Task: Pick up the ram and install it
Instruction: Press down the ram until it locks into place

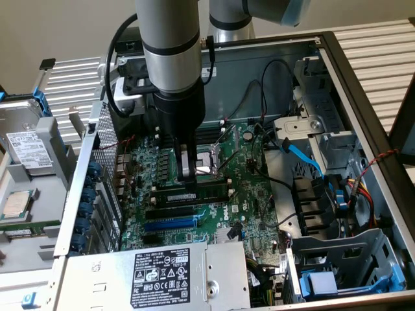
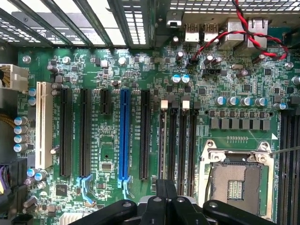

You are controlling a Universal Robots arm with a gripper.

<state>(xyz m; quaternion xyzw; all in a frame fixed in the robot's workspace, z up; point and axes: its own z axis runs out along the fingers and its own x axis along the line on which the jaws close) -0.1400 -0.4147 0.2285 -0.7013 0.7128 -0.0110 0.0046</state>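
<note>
Green circuit board of the ram [image 1: 194, 192] is seen seated lengthwise in a memory slot on the motherboard [image 1: 249, 184], directly beneath the gripper [image 1: 188, 175]. In the exterior view, the stick lies at six o'clock from the fingertips, touching or just below them. Whether the claw is spread or pinching the stick cannot be told.

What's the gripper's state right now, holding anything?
Gripper: low over the motherboard beside the CPU socket; open or shut cannot be told, nor any grasp.
</note>
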